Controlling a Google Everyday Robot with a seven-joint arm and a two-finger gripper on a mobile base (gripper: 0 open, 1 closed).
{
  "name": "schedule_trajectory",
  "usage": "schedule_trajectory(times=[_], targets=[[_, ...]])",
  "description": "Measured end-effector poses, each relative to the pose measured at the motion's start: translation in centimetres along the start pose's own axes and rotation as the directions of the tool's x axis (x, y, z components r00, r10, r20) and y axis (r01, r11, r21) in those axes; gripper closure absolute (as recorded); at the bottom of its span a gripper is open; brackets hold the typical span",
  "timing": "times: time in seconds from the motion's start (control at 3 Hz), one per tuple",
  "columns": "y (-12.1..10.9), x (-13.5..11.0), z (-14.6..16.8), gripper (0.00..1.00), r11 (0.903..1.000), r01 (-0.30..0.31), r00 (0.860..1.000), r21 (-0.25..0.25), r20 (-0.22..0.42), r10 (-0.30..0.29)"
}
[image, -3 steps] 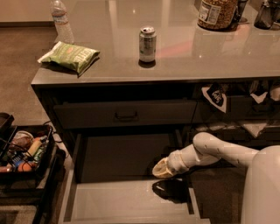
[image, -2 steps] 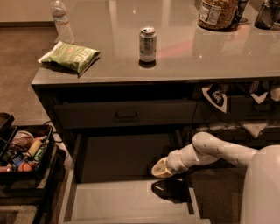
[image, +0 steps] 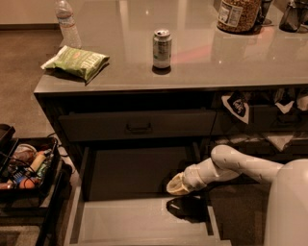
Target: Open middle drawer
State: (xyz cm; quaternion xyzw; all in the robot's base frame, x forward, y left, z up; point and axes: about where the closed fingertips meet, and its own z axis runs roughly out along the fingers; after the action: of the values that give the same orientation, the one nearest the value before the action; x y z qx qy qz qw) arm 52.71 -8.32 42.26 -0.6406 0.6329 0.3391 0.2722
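A wide dark grey drawer (image: 144, 222) stands pulled far out at the bottom of the view, showing its pale grey inside floor. Its front and handle are cut off by the lower edge. Above it is the dark cavity (image: 139, 170) it came out of. A shut drawer (image: 138, 126) with a small centred pull handle sits above that, right under the counter top. My gripper (image: 176, 185), on the white arm (image: 240, 166) that reaches in from the right, hovers just above the open drawer's back right part and casts a shadow on its floor.
On the counter (image: 202, 67) lie a green snack bag (image: 77, 61), a soda can (image: 161, 48), a water bottle (image: 66, 21) and a jar (image: 238, 13). A black cart (image: 26, 168) with small items stands left of the drawers. Cluttered shelves (image: 269, 125) are at the right.
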Motion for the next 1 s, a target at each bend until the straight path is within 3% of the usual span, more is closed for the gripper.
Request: schedule_trajectory(times=[0.33,0.67,1.0], targets=[[0.8,-0.7,-1.3,0.35,0.9975,0.041,0.999,0.057,-0.004,-0.041],[3.3,-3.5,-4.7,0.12,0.9693,0.148,0.989,0.196,-0.018,-0.148],[7.5,-6.3,-5.1,0.00,0.9090,0.262,0.963,0.324,-0.021,-0.270]])
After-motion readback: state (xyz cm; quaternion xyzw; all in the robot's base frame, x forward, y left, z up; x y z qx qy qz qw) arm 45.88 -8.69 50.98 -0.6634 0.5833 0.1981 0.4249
